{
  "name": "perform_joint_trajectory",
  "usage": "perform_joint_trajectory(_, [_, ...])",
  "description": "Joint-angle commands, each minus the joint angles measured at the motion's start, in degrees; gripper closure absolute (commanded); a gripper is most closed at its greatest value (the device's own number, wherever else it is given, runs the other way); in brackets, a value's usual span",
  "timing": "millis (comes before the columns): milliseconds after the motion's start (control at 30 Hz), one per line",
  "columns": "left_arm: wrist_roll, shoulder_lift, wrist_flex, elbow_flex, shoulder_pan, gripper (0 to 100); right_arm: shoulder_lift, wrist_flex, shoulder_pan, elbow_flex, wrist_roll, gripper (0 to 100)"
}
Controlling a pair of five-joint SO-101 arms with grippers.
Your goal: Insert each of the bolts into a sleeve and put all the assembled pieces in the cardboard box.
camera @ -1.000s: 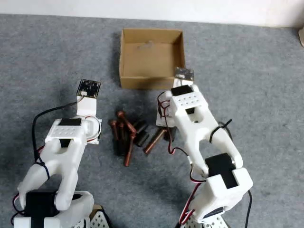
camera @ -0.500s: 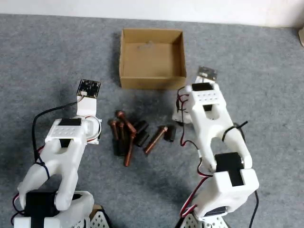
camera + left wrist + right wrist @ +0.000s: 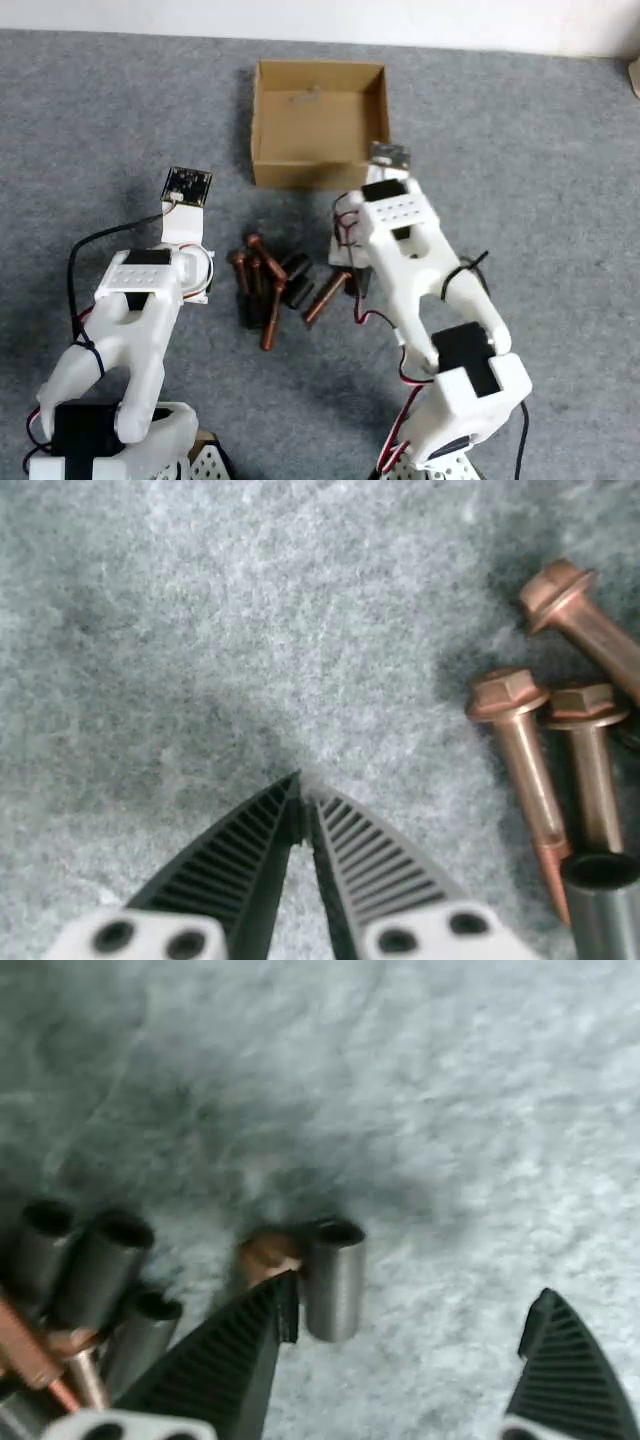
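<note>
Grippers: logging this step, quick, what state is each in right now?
Left gripper: closed, holding nothing.
Right gripper: open, empty, beside a sleeve.

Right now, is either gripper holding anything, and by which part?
Nothing is held. Left gripper is shut empty; right gripper is open near a sleeve.

Right gripper swung back (leftward), seemingly over the sleeve.
</note>
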Motion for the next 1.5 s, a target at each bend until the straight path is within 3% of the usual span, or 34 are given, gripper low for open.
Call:
perform_joint_trajectory(0, [0.44, -0.22, -0.70, -2.51, -0.57, 99, -0.40, 0.31, -1.36, 1.27, -0.70, 67.0])
perform_joint_trajectory(167, [0.44, -0.22, -0.70, -2.51, -0.66, 99, -0.31, -0.92, -1.36, 5.41, -5.36, 67.0])
perform_joint_trajectory(600, [0.44, -0.22, -0.53, -2.33, -0.84, 99, -0.31, -4.62, -1.63, 5.76, -5.36, 67.0])
perform_joint_trajectory(700, [0.44, -0.22, -0.53, -2.33, -0.84, 99, 0.04, -4.79, -4.44, 7.25, -5.36, 67.1])
perform_joint_trajectory(933, [0.35, -0.22, -0.53, -2.33, -0.84, 99, 11.74, -5.05, -10.86, 8.04, 1.49, 67.1])
perform_joint_trajectory(1033, [0.35, -0.22, -0.53, -2.33, -0.84, 99, 16.75, -0.40, -9.80, 1.19, 1.49, 67.6])
perform_joint_trajectory(1167, [0.35, -0.22, -0.53, -2.33, -0.84, 99, 20.26, 5.23, -6.11, -6.46, 1.85, 75.5])
perform_joint_trajectory(1467, [0.35, -0.22, -0.53, -2.33, -0.75, 99, 21.05, -0.04, -1.27, -10.24, 1.93, 79.6])
